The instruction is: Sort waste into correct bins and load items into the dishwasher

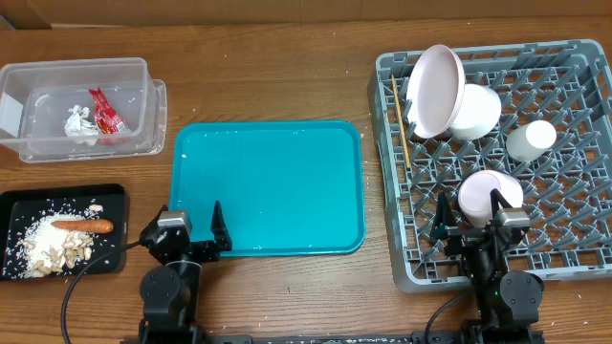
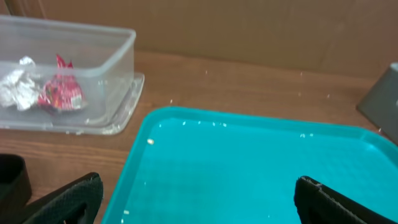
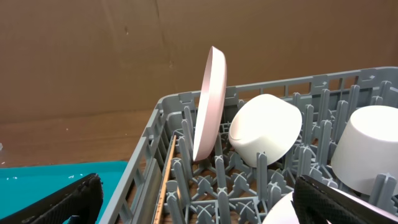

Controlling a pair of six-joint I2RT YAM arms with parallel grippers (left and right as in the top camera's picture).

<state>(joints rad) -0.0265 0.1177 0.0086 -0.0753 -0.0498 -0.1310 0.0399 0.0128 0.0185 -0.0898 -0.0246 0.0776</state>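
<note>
**End effectors.** The left end effector point(image 1: 186, 229) has its fingers spread wide with nothing between them. It sits at the near edge of the teal tray point(image 1: 268, 182) on the wooden counter point(image 1: 287, 76). The right end effector point(image 1: 469, 215) is also spread wide and clamps nothing. It sits over the near left part of the grey dish rack point(image 1: 387, 143).

**Waste.**
- The clear tub point(image 1: 143, 72) stands ahead and to the left of the left end effector. It holds a red foil wrapper point(image 1: 105, 110) and a crumpled white tissue point(image 1: 79, 124), just beside each other.
- The flat black tray point(image 1: 115, 191) lies directly left of the same end effector. In it, an orange sausage-like stick point(image 1: 84, 226) rests against a heap of white and beige food scraps point(image 1: 43, 250).

**Items.** All are in the rack.
- The large white plate point(image 1: 435, 89) stands on edge, tilted, ahead of the right end effector.
- The white bowl point(image 1: 475, 113) lies on its side just right of that plate.
- The small white cup point(image 1: 531, 139) lies ahead and to the right.
- The smaller white plate point(image 1: 488, 191) sits immediately ahead, between the fingers as seen from overhead.
- The wooden chopsticks point(image 1: 400, 119) lie along the rack's left wall, ahead and to the left.

**Limits of view.**
- The right wrist view cuts off the smaller plate at the bottom edge and the cup at the right edge.
- The left wrist view shows only a corner of the rack.
- Whether the right fingers touch the smaller plate cannot be determined.
- The print on the wrapper is too small to read.
</note>
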